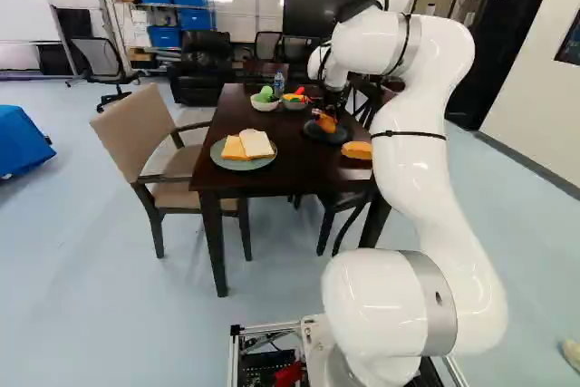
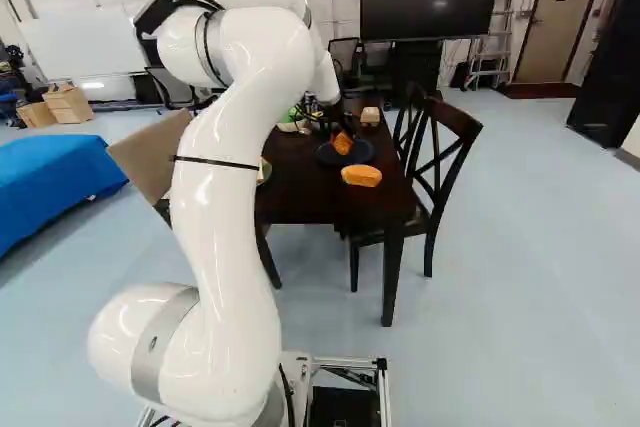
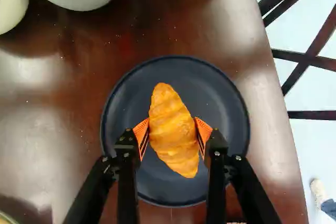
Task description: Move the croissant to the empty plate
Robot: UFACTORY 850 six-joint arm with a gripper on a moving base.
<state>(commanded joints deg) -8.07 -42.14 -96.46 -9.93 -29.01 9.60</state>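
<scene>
The fingers [image 3: 203,129] stand parted by the croissant [image 3: 172,129]'s width, pinching it from both sides over the dark plate [image 3: 220,100]. Placing seems in hand; next, settle it gently, then release.

In my left base view, bread slices [image 1: 257,142] lie on one plate [image 1: 237,167] at the table's [image 1: 304,169] left, beside a chair [image 1: 140,133]. Two bowls [image 1: 264,106] sit beyond; right, I have the croissant [image 3: 173,129] over another plate [image 3: 223,103], a roll [image 1: 357,149] nearer me.
</scene>
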